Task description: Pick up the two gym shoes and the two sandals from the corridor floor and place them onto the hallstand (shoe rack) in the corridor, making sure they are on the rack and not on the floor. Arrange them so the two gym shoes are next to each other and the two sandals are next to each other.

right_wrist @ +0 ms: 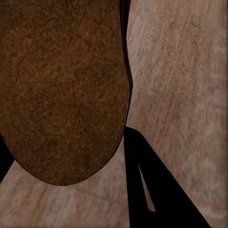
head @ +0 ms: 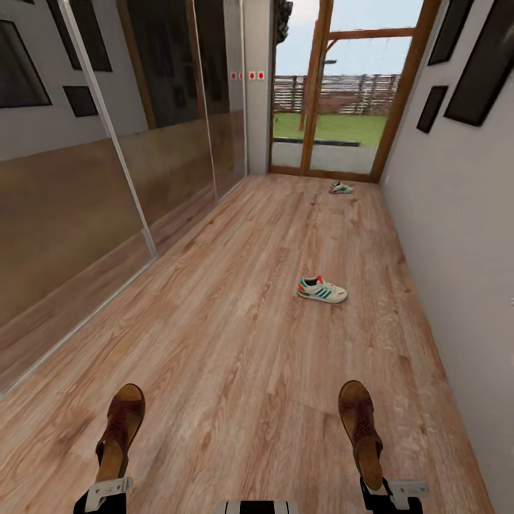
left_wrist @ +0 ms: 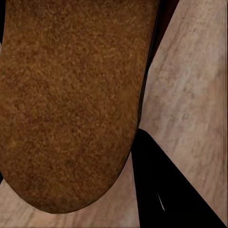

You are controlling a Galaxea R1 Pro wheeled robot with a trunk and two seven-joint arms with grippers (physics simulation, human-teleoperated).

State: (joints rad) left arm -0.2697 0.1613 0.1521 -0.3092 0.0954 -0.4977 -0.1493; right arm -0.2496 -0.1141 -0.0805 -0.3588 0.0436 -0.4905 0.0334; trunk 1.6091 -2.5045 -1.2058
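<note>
Both grippers hold a sandal out over the corridor floor [head: 235, 343] in the head view: the left gripper [head: 106, 494] is clamped on the heel of the left sandal [head: 120, 430], and the right gripper [head: 391, 492] is clamped on the heel of the right sandal [head: 360, 430], toes pointing ahead down the hall. In the left wrist view the sandal's tan footbed [left_wrist: 71, 104] lies close under the camera, with a dark finger [left_wrist: 166, 190] beside it over the planks; the right wrist view gives the same picture, a brown footbed [right_wrist: 61, 90] and a dark finger [right_wrist: 152, 190]. One gym shoe [head: 322, 289] lies on its sole mid-corridor, right of centre and well apart from the sandals; the second shoe [head: 340, 188] sits far off, near the glazed door [head: 343, 86] at the hall's end. The run of planks between the grippers and the near shoe is open, hemmed on the left by mirrored sliding panels [head: 107, 178] and on the right by a plain wall [head: 457, 235] hung with dark frames. No legible writing can be made out on the shoes or walls.
</note>
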